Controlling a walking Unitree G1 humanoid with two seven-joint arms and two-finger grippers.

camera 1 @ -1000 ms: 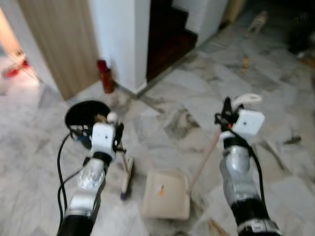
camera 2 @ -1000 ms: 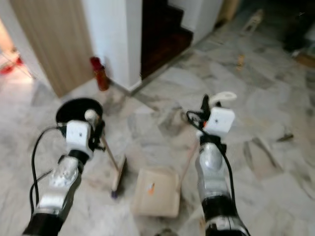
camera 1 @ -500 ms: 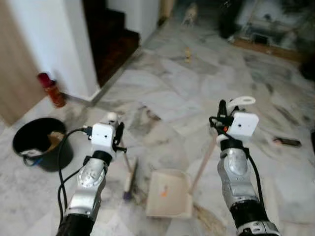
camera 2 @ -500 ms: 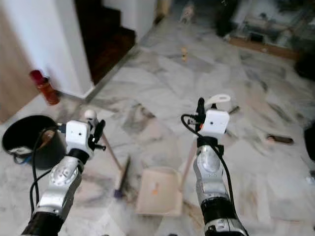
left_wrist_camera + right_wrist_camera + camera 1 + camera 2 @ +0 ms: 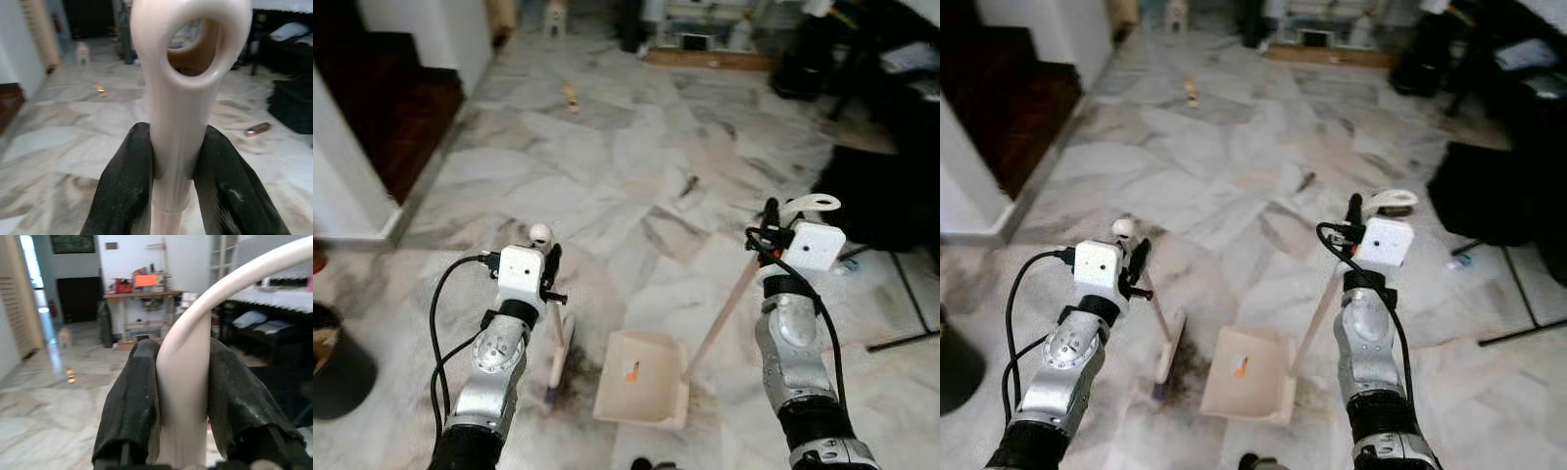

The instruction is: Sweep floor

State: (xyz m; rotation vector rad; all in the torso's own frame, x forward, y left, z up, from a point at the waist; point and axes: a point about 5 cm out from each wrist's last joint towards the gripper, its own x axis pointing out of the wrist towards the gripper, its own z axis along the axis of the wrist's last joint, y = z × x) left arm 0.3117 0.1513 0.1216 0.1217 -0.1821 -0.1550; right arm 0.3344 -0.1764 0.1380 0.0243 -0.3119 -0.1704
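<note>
While both tools are held | left gripper [image 5: 171, 166] clamps cream plastic broom [image 5: 556, 348], head on marble floor [image 5: 636, 166] | right gripper [image 5: 182, 391] clamps cream long-handled dustpan [image 5: 641, 390], orange scrap [image 5: 631, 370] inside | litter remains ahead; sweeping seems partway.

The floor [image 5: 636, 147] is grey-veined white marble tile, running from the bottom edge to the top of the frame; a dark smudge of dirt [image 5: 578, 377] stains it at lower centre; the cream dustpan [image 5: 641, 390] sits flat on it at lower centre, with a small orange scrap [image 5: 631, 371] inside; just left of the pan the brush [image 5: 554, 374] rests its head on the tile beside the smudge; a black bucket [image 5: 337, 367] stands at the lower left edge; a small yellowish bit [image 5: 571, 95] lies at upper left and a dark sliver [image 5: 687, 184] near centre; a black chair stands at the right edge.
</note>
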